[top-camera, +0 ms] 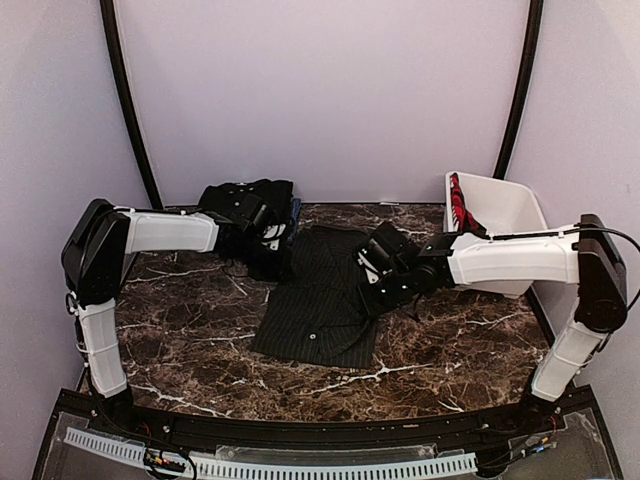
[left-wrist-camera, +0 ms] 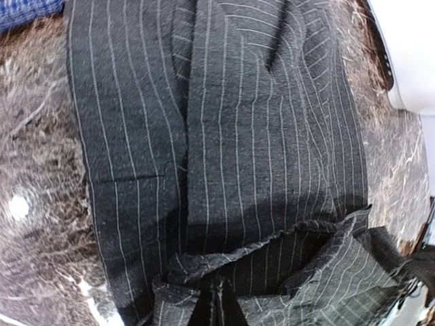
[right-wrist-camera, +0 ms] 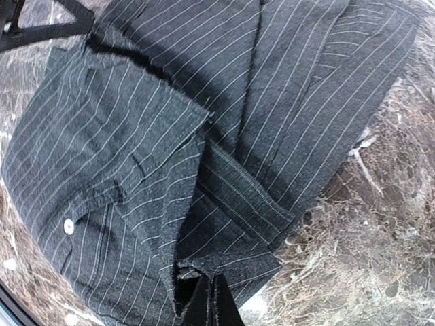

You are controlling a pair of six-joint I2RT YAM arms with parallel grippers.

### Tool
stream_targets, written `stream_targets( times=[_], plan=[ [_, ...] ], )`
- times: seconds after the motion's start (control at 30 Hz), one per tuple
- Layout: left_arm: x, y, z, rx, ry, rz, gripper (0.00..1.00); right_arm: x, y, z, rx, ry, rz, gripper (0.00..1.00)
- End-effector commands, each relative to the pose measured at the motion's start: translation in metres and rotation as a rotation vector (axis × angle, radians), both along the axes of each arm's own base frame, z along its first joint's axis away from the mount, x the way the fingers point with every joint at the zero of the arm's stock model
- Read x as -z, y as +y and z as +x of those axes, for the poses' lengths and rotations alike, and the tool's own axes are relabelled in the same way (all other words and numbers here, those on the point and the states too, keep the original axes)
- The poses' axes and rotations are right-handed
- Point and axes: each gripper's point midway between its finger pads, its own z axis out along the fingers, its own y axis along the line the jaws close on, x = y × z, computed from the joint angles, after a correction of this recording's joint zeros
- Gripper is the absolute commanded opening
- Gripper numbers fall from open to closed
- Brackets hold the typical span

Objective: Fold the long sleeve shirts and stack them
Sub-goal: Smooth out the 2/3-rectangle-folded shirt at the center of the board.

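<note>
on the marble table [top-camera: 190, 340], left tool [left-wrist-camera: 216, 288] and right tool [right-wrist-camera: 212, 285] pinching pinstriped shirt [top-camera: 320, 300]

We see the pinstriped shirt [top-camera: 320, 295] mid-way across the marble tabletop [top-camera: 450, 350]: charcoal, fine pale stripes, sides folded in lengthwise, one white button showing, middle bunched up. The black shirt [top-camera: 235, 192] sits in a rumpled heap at the back left, by the pinstriped one's far corner. A sliver of the blue shirt [left-wrist-camera: 27, 10] shows alongside.
</note>
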Motion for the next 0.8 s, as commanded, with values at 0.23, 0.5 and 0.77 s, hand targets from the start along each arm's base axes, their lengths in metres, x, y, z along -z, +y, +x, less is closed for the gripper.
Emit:
stream_targets(
  times=[0.23,0.5,0.77],
  plan=[
    [-0.035,0.012,0.010,-0.050,-0.100,0.011,0.00,-0.016,-0.027,0.055,0.254,-0.056,0.071,0.00],
    [-0.018,0.017,0.011,-0.079,-0.055,0.049,0.31,-0.013,-0.020,0.057,0.239,-0.033,0.113,0.00],
    [0.004,0.011,0.010,-0.068,0.001,0.049,0.43,-0.010,-0.020,0.054,0.231,-0.025,0.118,0.00]
  ],
)
